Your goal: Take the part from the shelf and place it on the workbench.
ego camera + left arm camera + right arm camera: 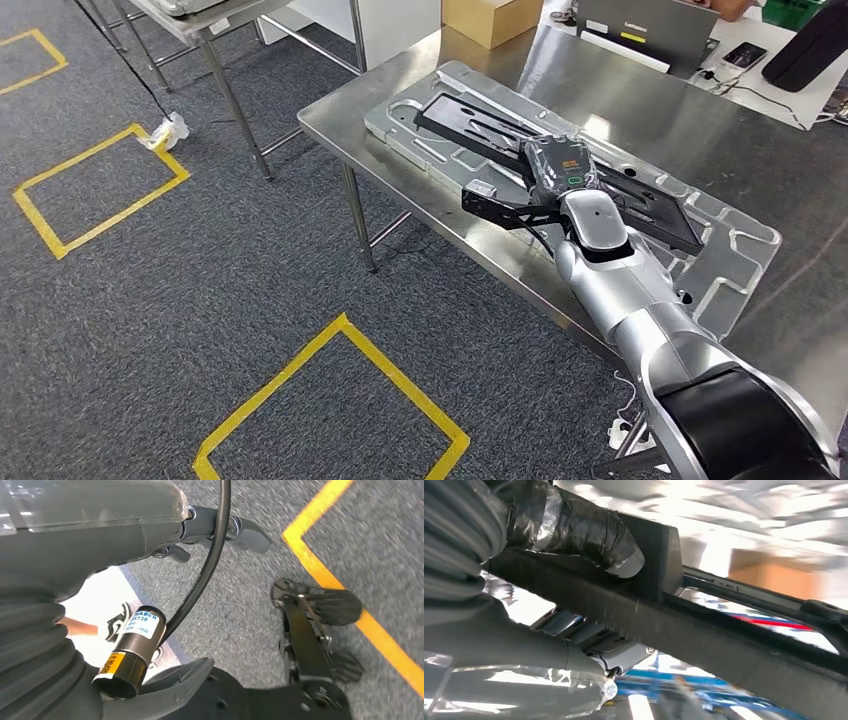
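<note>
The right hand (560, 180) is gripping the black part (560, 180) flat, probably lining it up over the workbench tray (745, 262).

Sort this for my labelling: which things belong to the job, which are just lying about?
Job: black part, held by the right hand; grey fixture tray; steel workbench.
Lying about: cardboard box, laptop, phone.

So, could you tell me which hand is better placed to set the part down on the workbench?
The right hand: it already grips the black part over the grey tray on the workbench. The left hand hangs over the carpet, holding nothing.
</note>
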You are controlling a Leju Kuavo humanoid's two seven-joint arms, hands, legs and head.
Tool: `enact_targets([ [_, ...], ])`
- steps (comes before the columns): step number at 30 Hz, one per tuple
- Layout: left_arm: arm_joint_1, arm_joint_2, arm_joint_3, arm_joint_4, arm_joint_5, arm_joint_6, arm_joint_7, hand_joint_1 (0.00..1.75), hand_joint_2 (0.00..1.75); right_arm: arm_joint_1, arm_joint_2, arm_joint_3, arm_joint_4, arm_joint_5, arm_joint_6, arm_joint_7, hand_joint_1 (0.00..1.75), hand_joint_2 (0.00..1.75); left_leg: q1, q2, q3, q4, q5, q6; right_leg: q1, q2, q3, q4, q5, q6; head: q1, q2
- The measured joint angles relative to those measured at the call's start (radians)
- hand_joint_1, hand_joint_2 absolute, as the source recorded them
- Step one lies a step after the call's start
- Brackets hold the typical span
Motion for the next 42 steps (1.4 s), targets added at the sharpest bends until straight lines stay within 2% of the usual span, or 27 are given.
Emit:
enact_targets([
  [1, 0.001, 0.0, 0.001, 0.0, 0.0, -0.001, -0.003, 0.0, 1.75, -0.002, -0.007, 0.0, 0.019, 0.017, -0.001, 0.023, 1.75, 1.75, 0.0, -0.008, -0.032, 0.059, -0.017, -0.001, 0.001, 0.008, 0.0, 0.001, -0.001, -0.002, 0.0, 0.0],
  [2, 0.002, 0.0, 0.003, 0.0, 0.002, -0.002, -0.008, 0.0, 1.75, -0.002, -0.017, 0.0, 0.039, 0.033, 0.0, 0.043, 1.75, 1.75, 0.0, -0.011, -0.053, 0.091, -0.017, -0.002, 0.002, 0.016, 0.0, 0.004, -0.002, -0.002, 0.0, 0.0],
  [3, 0.003, -0.001, 0.005, 0.0, 0.005, -0.004, -0.014, 0.0, 1.75, -0.002, -0.029, -0.001, 0.056, 0.042, 0.002, 0.058, 1.75, 1.75, 0.001, -0.012, -0.057, 0.087, 0.002, -0.002, 0.002, 0.022, 0.0, 0.007, -0.004, -0.002, 0.0, 0.0],
  [4, 0.003, -0.001, 0.009, 0.0, 0.009, -0.006, -0.02, 0.0, 1.75, -0.002, -0.042, -0.002, 0.073, 0.05, 0.006, 0.074, 1.75, 1.75, 0.001, -0.012, -0.044, 0.048, 0.036, -0.001, 0.001, 0.028, -0.001, 0.011, -0.006, -0.001, 0.0, 0.0],
  [5, 0.003, -0.001, 0.014, 0.0, 0.012, -0.008, -0.024, 0.0, 1.75, -0.003, -0.056, -0.005, 0.088, 0.058, 0.009, 0.089, 1.75, 1.75, 0.002, -0.014, -0.019, -0.018, 0.075, 0.0, 0.001, 0.032, -0.001, 0.016, -0.009, 0.002, 0.0, 0.0],
  [7, 0.001, -0.001, 0.022, 0.001, 0.017, -0.011, -0.03, 0.0, 1.75, -0.004, -0.08, -0.012, 0.11, 0.07, 0.015, 0.112, 1.75, 1.75, 0.002, -0.023, 0.026, -0.123, 0.115, 0.004, 0.003, 0.039, -0.008, 0.027, -0.014, 0.012, 0.001, 0.0],
  [9, 0.001, -0.002, 0.025, 0.001, 0.019, -0.014, -0.032, 0.0, 1.75, -0.004, -0.102, -0.016, 0.128, 0.076, 0.017, 0.122, 1.75, 1.75, 0.001, -0.029, 0.037, -0.155, 0.116, 0.009, 0.007, 0.043, -0.018, 0.035, -0.013, 0.01, 0.002, 0.0],
  [11, 0.001, -0.003, 0.028, 0.001, 0.019, -0.016, -0.033, 0.0, 1.75, -0.002, -0.118, -0.017, 0.142, 0.079, 0.017, 0.124, 1.75, 1.75, 0.0, -0.028, 0.035, -0.159, 0.118, 0.012, 0.007, 0.045, -0.021, 0.034, -0.01, 0.003, 0.002, 0.0],
  [14, -0.001, -0.003, 0.034, 0.002, 0.021, -0.017, -0.032, 0.0, 1.75, -0.002, -0.132, -0.018, 0.158, 0.08, 0.03, 0.134, 1.75, 1.75, -0.003, -0.028, 0.034, -0.159, 0.12, 0.018, 0.006, 0.044, -0.019, 0.027, -0.007, 0.004, 0.002, 0.0],
  [18, -0.001, -0.004, 0.041, 0.002, 0.015, -0.009, -0.022, 0.0, 1.75, 0.0, -0.145, -0.031, 0.176, 0.069, 0.072, 0.151, 0.0, 0.0, -0.005, -0.031, 0.033, -0.158, 0.12, 0.023, 0.005, 0.04, -0.016, 0.022, -0.005, 0.006, 0.002, 0.0],
  [28, -0.001, -0.006, 0.059, 0.002, 0.027, 0.01, 0.0, 0.0, 1.75, 0.055, -0.156, -0.078, 0.206, 0.041, 0.127, 0.155, 0.0, 0.0, -0.006, -0.03, 0.034, -0.158, 0.119, 0.025, 0.006, 0.04, -0.016, 0.021, -0.006, 0.018, 0.002, 0.0],
  [32, -0.002, -0.006, 0.067, 0.002, 0.028, 0.011, 0.0, 0.0, 1.75, 0.056, -0.156, -0.09, 0.21, 0.041, 0.13, 0.155, 0.0, 0.0, -0.005, -0.03, 0.035, -0.158, 0.119, 0.025, 0.008, 0.04, -0.016, 0.022, -0.006, 0.018, 0.002, 0.0],
  [36, -0.002, -0.007, 0.068, 0.002, 0.027, 0.01, 0.0, 0.0, 0.0, 0.058, -0.155, -0.093, 0.212, 0.041, 0.135, 0.154, 0.0, 0.0, -0.005, -0.03, 0.035, -0.158, 0.119, 0.024, 0.008, 0.04, -0.017, 0.024, -0.006, 0.018, 0.002, 0.0],
  [42, -0.002, -0.007, 0.071, 0.002, 0.029, -0.01, 0.006, 0.0, 0.0, 0.06, -0.151, -0.113, 0.211, 0.037, 0.131, 0.154, 0.0, 0.0, -0.005, -0.03, 0.035, -0.159, 0.121, 0.022, 0.008, 0.04, -0.017, 0.026, -0.006, 0.018, 0.002, 0.0],
])
